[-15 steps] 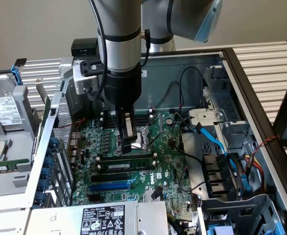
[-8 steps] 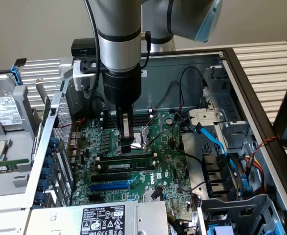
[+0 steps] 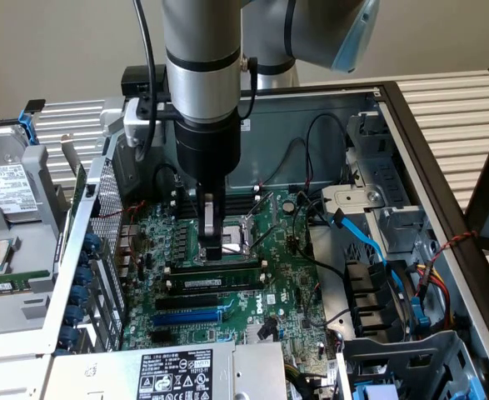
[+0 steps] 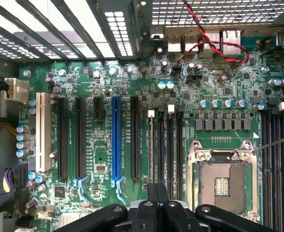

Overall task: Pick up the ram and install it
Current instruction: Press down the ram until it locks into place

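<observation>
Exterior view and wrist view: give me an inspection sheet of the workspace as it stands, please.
Surface: motherboard lying flat inside the open computer case.
Job's things: ram on edge in a memory slot beside the CPU socket; whether it is fully seated, cannot tell.
Clutter: hard drive outside the case, exterior view's left.
Grippers: gripper shut, tip just over the ram; contact unclear.
Cables: blue cable; red-black twisted wire.
Surroundings: slatted table.

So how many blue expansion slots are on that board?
1. The blue expansion slot lies on the motherboard, flanked by black slots on either side. In the exterior view the arm covers part of the board, so another could be hidden.
</observation>
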{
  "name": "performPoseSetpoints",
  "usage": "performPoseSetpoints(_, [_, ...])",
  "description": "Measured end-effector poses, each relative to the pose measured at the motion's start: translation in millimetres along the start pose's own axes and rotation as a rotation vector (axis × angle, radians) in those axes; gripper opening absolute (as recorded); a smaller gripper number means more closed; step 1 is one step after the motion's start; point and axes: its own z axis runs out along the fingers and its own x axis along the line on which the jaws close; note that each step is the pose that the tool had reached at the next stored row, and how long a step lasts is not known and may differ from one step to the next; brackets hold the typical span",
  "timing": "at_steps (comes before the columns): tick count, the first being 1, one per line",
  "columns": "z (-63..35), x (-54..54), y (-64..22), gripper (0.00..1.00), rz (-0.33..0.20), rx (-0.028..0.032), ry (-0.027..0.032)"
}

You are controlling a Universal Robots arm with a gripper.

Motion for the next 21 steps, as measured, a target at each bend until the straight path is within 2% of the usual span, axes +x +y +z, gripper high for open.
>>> performPoseSetpoints(21, [0.1,0.0,0.0,0.11,0.324,-0.0108,-0.0081])
